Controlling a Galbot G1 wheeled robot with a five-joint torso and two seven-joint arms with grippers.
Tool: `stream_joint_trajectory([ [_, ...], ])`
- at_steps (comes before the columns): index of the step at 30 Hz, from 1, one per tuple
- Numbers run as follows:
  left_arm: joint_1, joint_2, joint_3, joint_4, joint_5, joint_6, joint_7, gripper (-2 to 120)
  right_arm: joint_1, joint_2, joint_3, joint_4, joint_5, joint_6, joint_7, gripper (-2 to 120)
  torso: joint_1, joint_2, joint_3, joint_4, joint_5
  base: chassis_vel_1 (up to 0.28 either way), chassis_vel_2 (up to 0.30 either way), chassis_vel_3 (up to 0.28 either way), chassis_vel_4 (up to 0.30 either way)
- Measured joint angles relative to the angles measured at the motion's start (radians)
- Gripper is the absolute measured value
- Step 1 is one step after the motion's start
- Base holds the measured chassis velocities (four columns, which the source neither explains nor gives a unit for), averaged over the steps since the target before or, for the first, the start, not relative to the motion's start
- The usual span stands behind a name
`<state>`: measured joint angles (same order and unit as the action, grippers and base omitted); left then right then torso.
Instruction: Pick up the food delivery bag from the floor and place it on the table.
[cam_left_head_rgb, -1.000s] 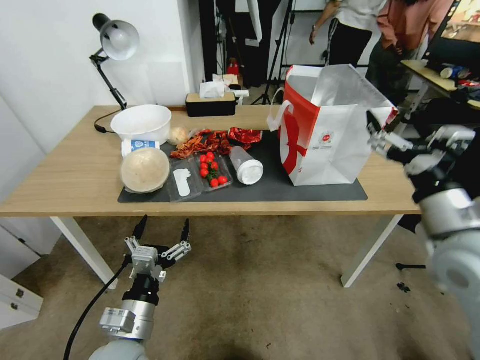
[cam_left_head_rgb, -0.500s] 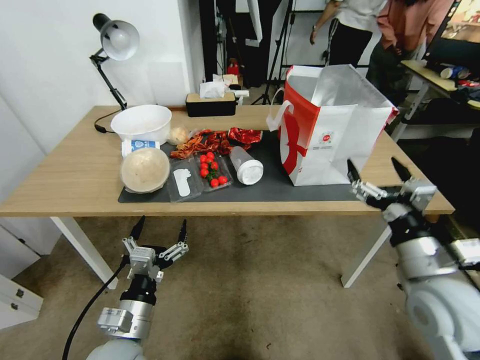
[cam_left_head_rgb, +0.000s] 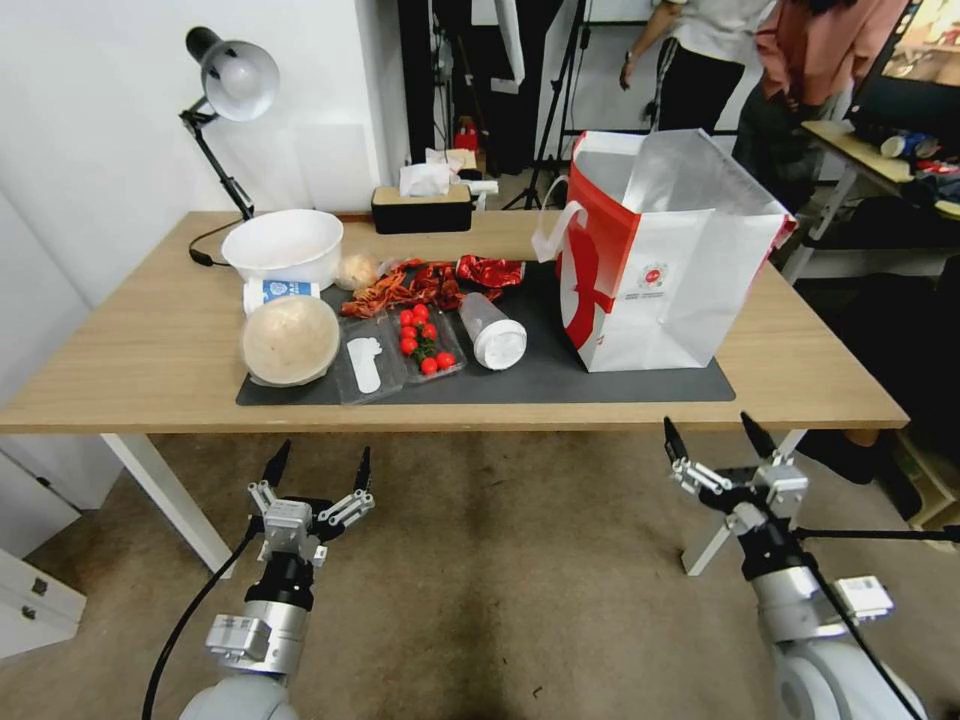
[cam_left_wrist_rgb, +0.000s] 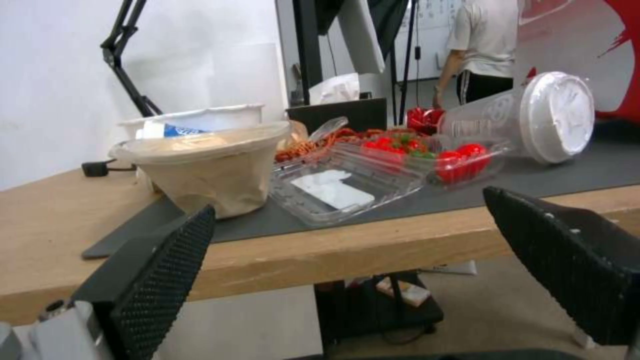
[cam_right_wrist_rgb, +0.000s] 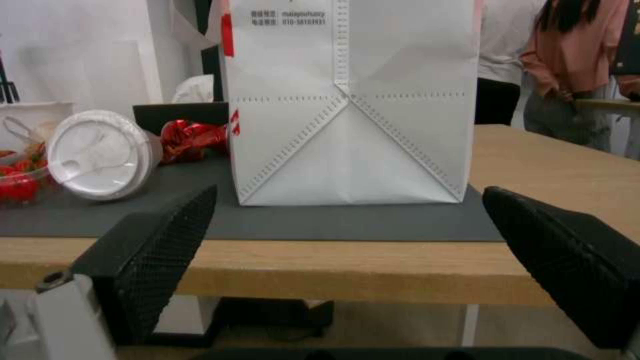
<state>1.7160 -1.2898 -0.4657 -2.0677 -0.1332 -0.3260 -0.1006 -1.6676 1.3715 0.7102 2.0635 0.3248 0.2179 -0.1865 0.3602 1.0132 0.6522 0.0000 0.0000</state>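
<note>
Bag (cam_left_head_rgb: 665, 255) — the food delivery bag — stands upright on the mat (cam_left_head_rgb: 620, 385) toward the table's (cam_left_head_rgb: 140, 370) right end, released, beyond and above the right gripper (cam_left_head_rgb: 718, 447), nearer than the left gripper (cam_left_head_rgb: 318, 462) — both empty, fingers spread, below the front edge.

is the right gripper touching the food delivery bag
Apart. In the head view the right gripper hangs open below the table edge, while the food delivery bag stands on the mat above, clear space between.
</note>
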Motion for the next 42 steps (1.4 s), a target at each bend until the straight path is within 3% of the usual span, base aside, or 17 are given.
stream_joint_trajectory([
  [42, -0.003, 0.001, -0.003, 0.016, 0.01, -0.014, -0.009, 100, 0.038, 0.015, -0.007, -0.026, -0.019, 0.022, 0.034, 100, 0.0, 0.0, 0.0, 0.0, 0.0, 0.0, 0.0, 0.0, 0.0],
])
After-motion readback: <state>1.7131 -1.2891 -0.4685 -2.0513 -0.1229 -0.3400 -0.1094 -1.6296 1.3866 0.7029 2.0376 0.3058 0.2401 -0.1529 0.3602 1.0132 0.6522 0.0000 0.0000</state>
